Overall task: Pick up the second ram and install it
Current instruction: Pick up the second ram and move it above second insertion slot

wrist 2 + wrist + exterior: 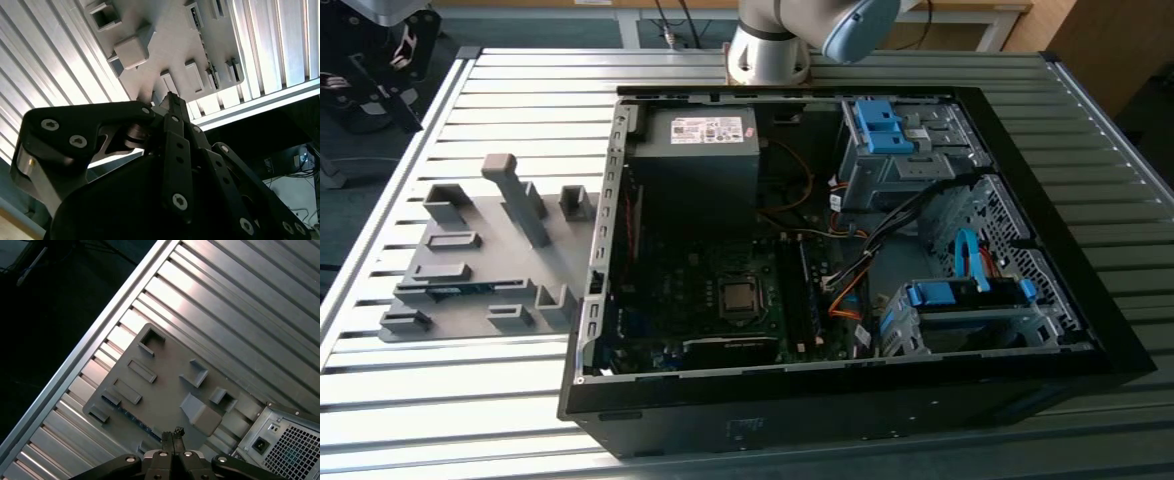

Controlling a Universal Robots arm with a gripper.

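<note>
closed claw high over the fixture plate, ram in its holder

the black, bolted metal gripper [172, 434] hangs well above the flat grey plastic fixture plate [170, 375]. its two fingertips are pressed together and nothing is held between them. both wrist views look down past the closed tips onto the plate.

the second ram [454, 291], a thin, long, narrow blue-green circuit board strip, sits in the fixture plate between low grey blocks. it is towards the front of the plate in the exterior view and well below the gripper. in the first wrist view it shows as a line of bluish spots along one edge of the plate.

a tall grey post [520, 205] stands upright on the plate. the plate rests on the ribbed aluminium table [520, 80], just beside the open black computer case [1081, 340] and to the exterior view's left of it. inside the case lie a dark motherboard [720, 300], a grey power supply box [700, 135] and blue plastic drive brackets [881, 125]. the pale round base of the arm [767, 55] stands on the table behind the case.
</note>
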